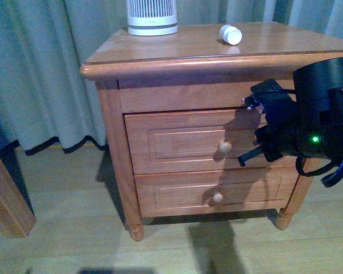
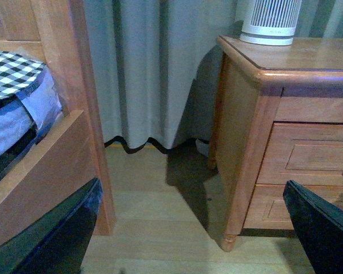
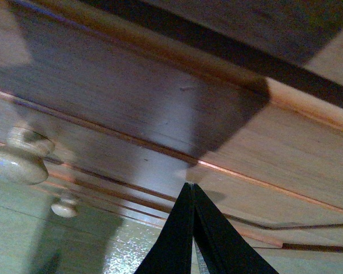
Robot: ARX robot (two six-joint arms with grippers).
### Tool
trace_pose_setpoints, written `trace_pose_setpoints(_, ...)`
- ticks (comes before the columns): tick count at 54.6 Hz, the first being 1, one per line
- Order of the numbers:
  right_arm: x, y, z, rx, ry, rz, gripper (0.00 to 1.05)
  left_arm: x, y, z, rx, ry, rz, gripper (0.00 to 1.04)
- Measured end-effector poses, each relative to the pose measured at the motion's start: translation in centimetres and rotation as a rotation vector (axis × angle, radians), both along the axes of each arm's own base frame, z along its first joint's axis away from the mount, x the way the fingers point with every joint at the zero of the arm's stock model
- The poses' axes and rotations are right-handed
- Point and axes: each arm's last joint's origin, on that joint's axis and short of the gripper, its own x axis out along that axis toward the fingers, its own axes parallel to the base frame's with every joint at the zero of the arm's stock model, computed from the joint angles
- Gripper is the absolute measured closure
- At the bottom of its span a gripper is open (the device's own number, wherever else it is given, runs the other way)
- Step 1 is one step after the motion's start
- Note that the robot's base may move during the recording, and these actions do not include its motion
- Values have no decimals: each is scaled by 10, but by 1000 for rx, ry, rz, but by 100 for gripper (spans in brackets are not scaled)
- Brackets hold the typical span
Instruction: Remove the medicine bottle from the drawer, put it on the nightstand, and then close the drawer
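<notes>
Your front view looks down from the robot's body at the whole nightstand [image 1: 177, 63]. Your left wrist view sits low and farther off, facing its corner; your right wrist view is pressed close to the drawer [image 3: 160, 125] front

Black right arm [image 1: 326, 108] with bulky rounded housing, small green light, black cable loop, blue cable

The small white medicine bottle [image 1: 230, 34] lies on its side on top of the shiny reddish-brown nightstand [image 1: 177, 51]. The drawer [image 1: 183, 142], the upper one with a round knob, is pushed shut.
</notes>
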Motion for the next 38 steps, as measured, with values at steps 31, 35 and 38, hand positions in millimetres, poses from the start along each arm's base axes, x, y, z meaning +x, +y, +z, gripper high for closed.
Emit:
trace_pose_setpoints(31,-73,-22,57,401,147,-151,101,0,0,0,0,0,0,6)
trace_pose_setpoints(35,-93,-28,82,499,126,-158,101,0,0,0,0,0,0,6)
trace_pose_setpoints(38,-107,-35,113,563,53,-147,101,0,0,0,0,0,0,6)
